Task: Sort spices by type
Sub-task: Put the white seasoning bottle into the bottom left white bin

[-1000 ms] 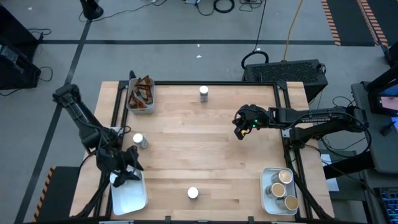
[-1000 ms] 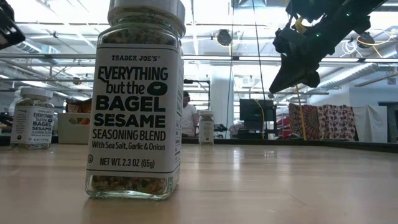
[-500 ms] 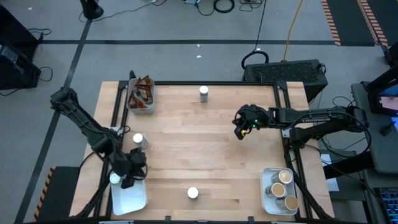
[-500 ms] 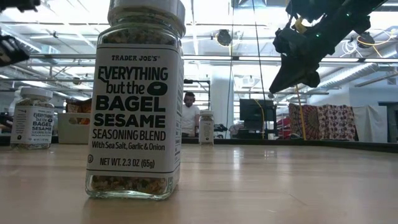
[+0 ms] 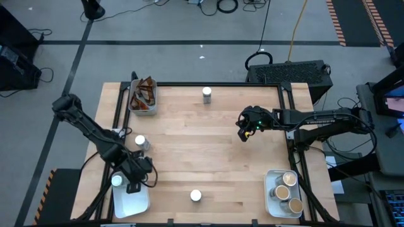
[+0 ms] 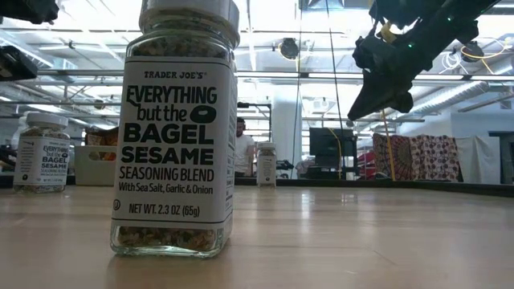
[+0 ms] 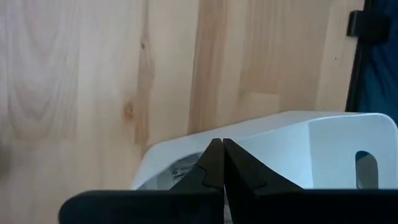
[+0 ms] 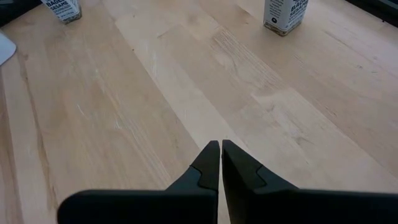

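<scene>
Item: clear glass spice jars with white lids and printed paper labels, sesame seasoning blend. Three stand loose on the table: one near the front edge (image 5: 196, 195), one at the left side (image 5: 141, 142), one at the far edge (image 5: 207, 94). A fourth white-lidded jar (image 5: 116, 181) sits in the far corner of the white rectangular plastic tray at front left (image 5: 134, 203).

Handling, as judged: rigid, smooth glass, modest weight, breakable if dropped or knocked over; tall for its base, so liable to tip. Best taken across the body just under the lid, where the labelled wall gives parallel sides.

Related stock: tan-lidded round jars (image 5: 284, 186) grouped in a white tray at front right (image 5: 268, 188); dark brown crinkly sachets (image 5: 143, 93) heaped in a tray at the far left corner (image 5: 153, 108).

Left gripper (image 5: 133, 186): fingers pressed together, empty, above the front-left tray just beside the jar in it.

Right gripper (image 5: 243, 135): fingers pressed together, empty, held over bare wood at the table's right centre, well apart from any jar.

Surface: light wooden butcher-block tabletop (image 5: 214, 157), flat, matte, framed in black rail.

Room: grey floor with cables, an open workshop hall with ceiling lights; a person stands far behind the table.
</scene>
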